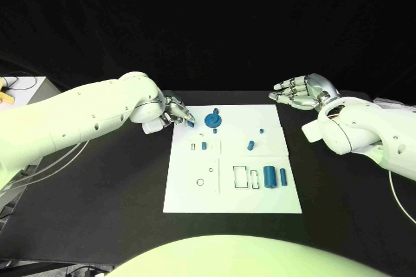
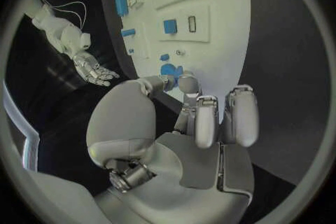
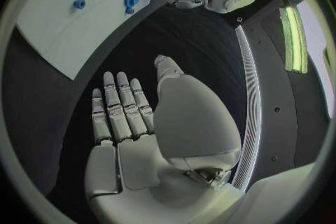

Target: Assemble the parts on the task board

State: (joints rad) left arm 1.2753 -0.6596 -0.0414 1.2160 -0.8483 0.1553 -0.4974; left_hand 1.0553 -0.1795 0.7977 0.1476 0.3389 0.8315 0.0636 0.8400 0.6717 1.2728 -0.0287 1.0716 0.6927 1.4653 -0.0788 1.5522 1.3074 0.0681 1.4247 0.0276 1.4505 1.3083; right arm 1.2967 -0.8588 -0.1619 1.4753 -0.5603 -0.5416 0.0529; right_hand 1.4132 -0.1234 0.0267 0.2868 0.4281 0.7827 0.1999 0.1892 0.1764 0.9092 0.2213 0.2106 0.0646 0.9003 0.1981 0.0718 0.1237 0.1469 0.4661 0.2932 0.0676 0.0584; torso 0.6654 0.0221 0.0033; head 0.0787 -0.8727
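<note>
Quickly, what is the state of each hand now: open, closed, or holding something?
Left hand: holding a small blue part between its fingertips, at the task board's far left corner.
Right hand: open, holding nothing.

In the head view the fingertips of the left hand (image 1: 176,116) are overlapping the task board (image 1: 234,196) at its far left corner, and whether they are pinching a small blue part (image 1: 190,124) is not clear. In the left wrist view the fingers are hiding part of the near end of the board. Some of the small parts (image 1: 250,146) are showing clearly enough to tell their shapes.
</note>
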